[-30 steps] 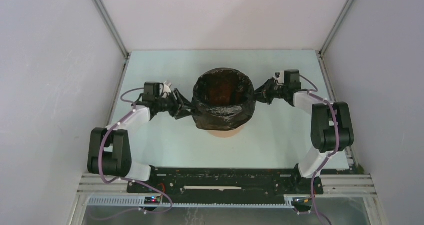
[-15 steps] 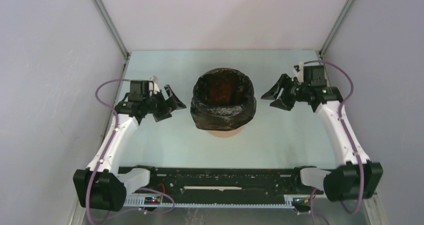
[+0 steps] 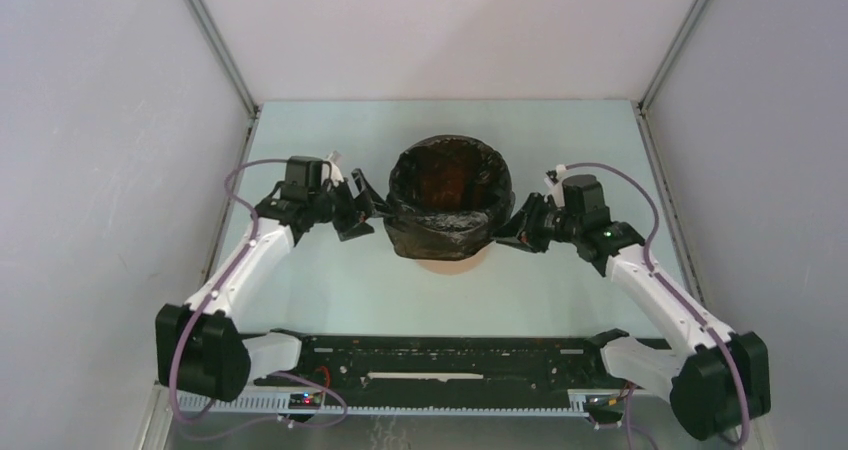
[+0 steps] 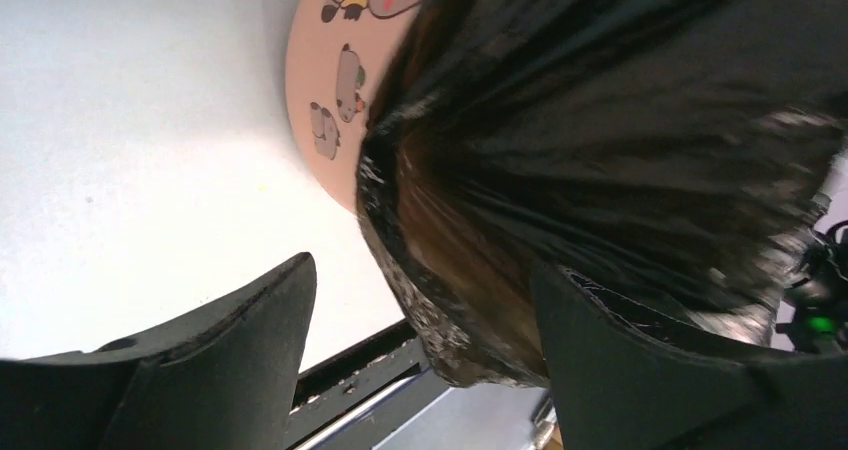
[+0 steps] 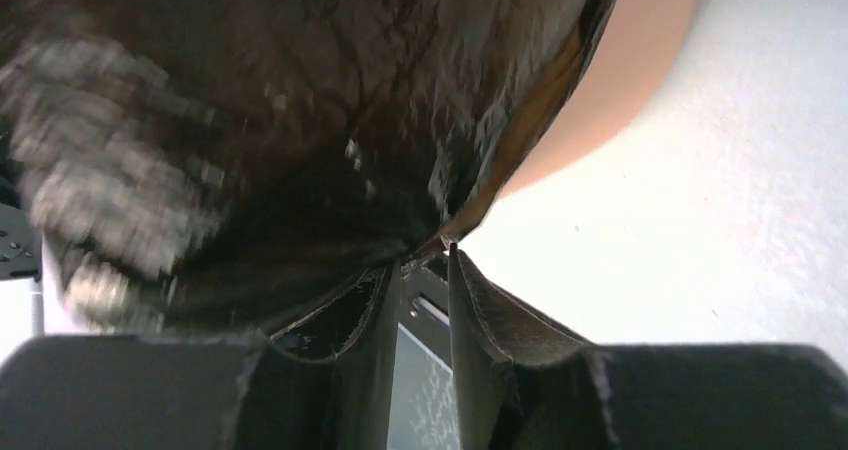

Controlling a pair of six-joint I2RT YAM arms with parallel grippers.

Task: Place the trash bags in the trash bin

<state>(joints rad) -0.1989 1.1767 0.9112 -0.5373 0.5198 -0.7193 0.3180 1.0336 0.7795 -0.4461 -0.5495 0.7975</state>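
The orange trash bin point(image 3: 447, 262) stands mid-table. The glossy black trash bag point(image 3: 447, 192) lines it and is folded down over the rim, hiding most of the wall. My left gripper point(image 3: 362, 210) is open at the bag's left side. In the left wrist view point(image 4: 420, 270) the bag's hanging hem point(image 4: 470, 310) lies between the spread fingers, and the bin's wall with cartoon animals point(image 4: 330, 90) shows. My right gripper point(image 3: 510, 232) is at the bag's lower right fold. In the right wrist view point(image 5: 427, 258) the jaws are nearly together and the bag's hem point(image 5: 470, 195) is drawn to a point at their tips.
White enclosure walls close in the table on the left, right and back. A black rail with the arm bases point(image 3: 450, 355) runs along the near edge. The pale tabletop point(image 3: 330, 290) surrounds the bin.
Both grippers, held open away from the bin half a second ago, have come back in to the bag. The right one is lower and nearer, and its jaws have narrowed.
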